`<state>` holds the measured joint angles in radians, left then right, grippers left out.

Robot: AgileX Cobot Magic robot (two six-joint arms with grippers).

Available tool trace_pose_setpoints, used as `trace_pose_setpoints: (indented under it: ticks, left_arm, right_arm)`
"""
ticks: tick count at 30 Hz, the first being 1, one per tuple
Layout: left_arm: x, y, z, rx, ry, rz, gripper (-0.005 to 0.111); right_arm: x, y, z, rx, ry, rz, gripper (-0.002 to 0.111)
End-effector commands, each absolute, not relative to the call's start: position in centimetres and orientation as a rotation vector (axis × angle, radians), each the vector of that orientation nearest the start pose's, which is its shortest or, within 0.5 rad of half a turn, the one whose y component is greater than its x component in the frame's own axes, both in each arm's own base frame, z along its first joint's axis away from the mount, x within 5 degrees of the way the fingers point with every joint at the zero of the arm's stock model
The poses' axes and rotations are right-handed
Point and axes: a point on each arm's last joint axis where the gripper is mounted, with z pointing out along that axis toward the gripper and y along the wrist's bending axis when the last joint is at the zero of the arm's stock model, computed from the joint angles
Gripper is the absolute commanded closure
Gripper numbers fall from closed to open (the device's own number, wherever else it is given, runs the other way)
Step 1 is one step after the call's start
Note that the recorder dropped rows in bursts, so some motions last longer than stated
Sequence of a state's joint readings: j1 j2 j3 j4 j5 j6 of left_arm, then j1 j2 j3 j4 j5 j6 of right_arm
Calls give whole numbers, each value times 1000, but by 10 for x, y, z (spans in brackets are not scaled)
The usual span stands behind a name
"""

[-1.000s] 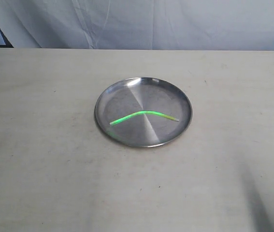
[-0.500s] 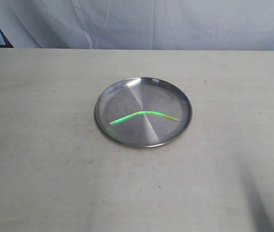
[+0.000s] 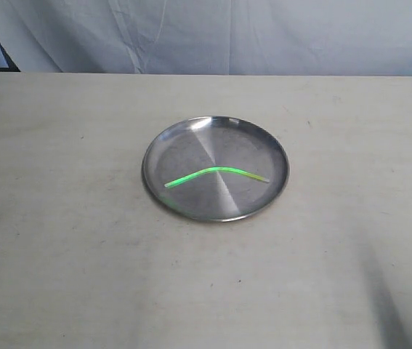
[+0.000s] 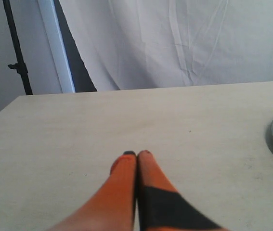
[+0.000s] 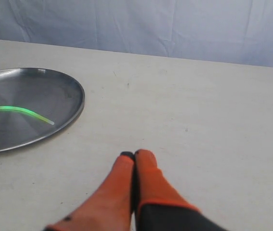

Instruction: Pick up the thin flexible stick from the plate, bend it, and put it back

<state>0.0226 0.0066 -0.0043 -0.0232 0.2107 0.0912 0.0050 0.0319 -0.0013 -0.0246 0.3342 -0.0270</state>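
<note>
The left gripper [image 4: 136, 155] has its two orange fingers [image 4: 122, 178] clenched tip to tip with nothing between them. Only bare pale table [image 4: 78, 125] lies just beyond the tips. The right gripper [image 5: 134, 155] looks the same, orange fingers pressed shut on nothing over the same tabletop. Ahead of the right fingertips and off to one side, well apart from them, sits the round steel plate [image 5: 54, 82], flat on the table with its low rim catching the light. From the left fingertips the plate is also ahead and off to the side, and only a sliver of its rim shows there. The stick [image 3: 216, 170] lies on the floor of the plate, touching neither gripper. It glows green and is bent into a shallow arch, with both ends inside the rim. The end nearer the right fingertips is paler and yellowish. Farther out, past the table's far edge, a white cloth [image 3: 264, 36] hangs as a backdrop. A thin black stand [image 4: 18, 53] rises beside it, far beyond the left fingertips.
</note>
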Motion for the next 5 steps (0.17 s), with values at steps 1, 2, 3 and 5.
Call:
trace_pose_setpoints:
  ticks: [1,2,3,5]
  left_arm:
    - [56,1,195,37,1686,69,106]
    - [56,1,195,37,1686,69,106]
    - [56,1,195,37,1686,69,106]
    - [56,1,195,37,1686,69,106]
  right_arm:
    - [55,-1,182,-41,1833,-42,108]
    - [55,-1,182,-41,1833,-42,108]
    - [55,-1,182,-41,1833,-42,108]
    - [55,-1,182,-41,1833,-42,108]
